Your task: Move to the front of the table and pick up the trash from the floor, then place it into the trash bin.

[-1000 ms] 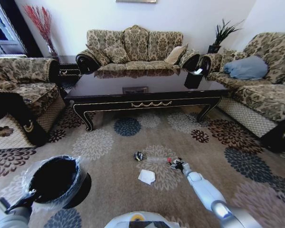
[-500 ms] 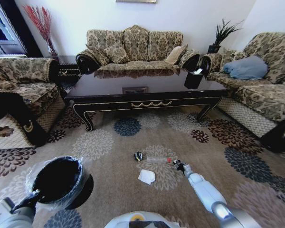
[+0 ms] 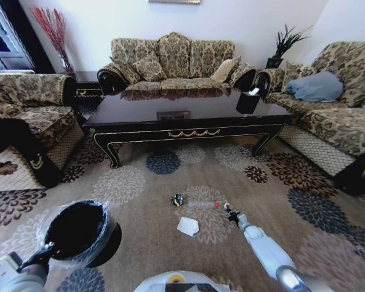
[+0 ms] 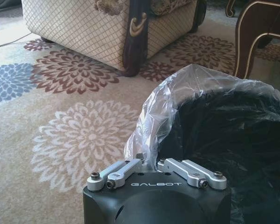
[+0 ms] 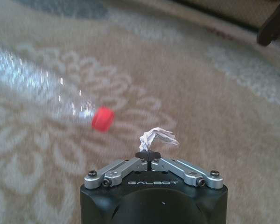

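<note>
Since a second ago, your right hand (image 3: pixel 232 214) has drawn back from the red cap end of the clear plastic bottle (image 3: pixel 201 205) toward the robot, and it now sits just beside the cap with a small twist of white paper (image 5: pixel 157 136) pinched in its closed fingers. From the right wrist view you see that scrap sticking up above the fingertips, clear of the carpet (image 3: pixel 170 237), with the bottle lying on its side a little beyond it. Your left hand (image 3: pixel 44 250) has edged slightly inward over the same second, carrying the black trash bin (image 3: pixel 79 230) with it; its fingers are clamped together on the bin's rim and the crinkly plastic liner (image 4: pixel 177 107) (the bag bulges up right over the fingers in the left wrist view). The bin hangs low over the carpet at the robot's left. On the floor you have the bottle in the middle, a tiny dark wrapper (image 3: pixel 177 199) touching or nearly touching its far end, and a crumpled white paper (image 3: pixel 188 226) nearer the robot, apart from both. Beyond them stands the long dark coffee table (image 3: pixel 188 115), with a black tissue box (image 3: pixel 248 101) on its right end.
</note>
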